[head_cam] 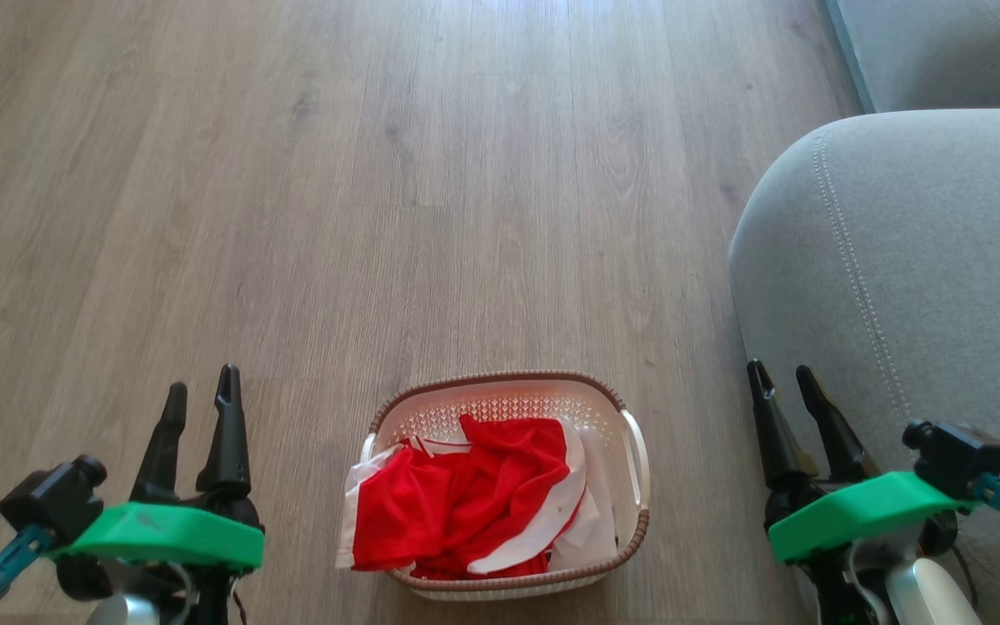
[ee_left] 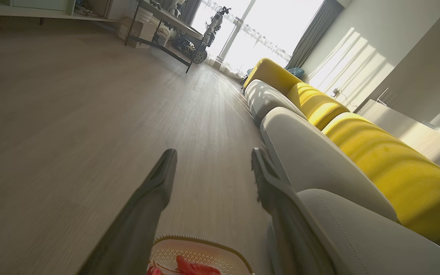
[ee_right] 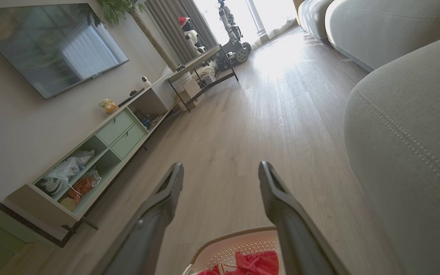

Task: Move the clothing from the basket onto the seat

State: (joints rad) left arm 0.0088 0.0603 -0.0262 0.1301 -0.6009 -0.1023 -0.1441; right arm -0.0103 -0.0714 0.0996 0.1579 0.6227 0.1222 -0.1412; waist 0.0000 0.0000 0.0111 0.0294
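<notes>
Red clothing [head_cam: 465, 503] with white trim lies crumpled in the cream basket [head_cam: 500, 395], which stands on the wood floor at bottom centre of the head view. Some fabric hangs over the basket's left rim. The grey seat [head_cam: 899, 278] rises to the right of the basket. My left gripper [head_cam: 200, 395] hangs open to the basket's left, holding nothing. To the basket's right, beside the seat's edge, my right gripper [head_cam: 785, 375] is open and empty too. The wrist views catch the basket [ee_left: 201, 248] [ee_right: 239, 244] and a bit of clothing [ee_left: 195, 267] [ee_right: 258, 263] at their bottom edges.
Bare wood floor [head_cam: 422, 174] stretches ahead and to the left. Further grey seat cushions [ee_left: 319, 152] with yellow backrests [ee_left: 388, 168] run along the right. A low TV cabinet [ee_right: 101, 152] and a metal-framed table [ee_right: 201, 72] line the far wall.
</notes>
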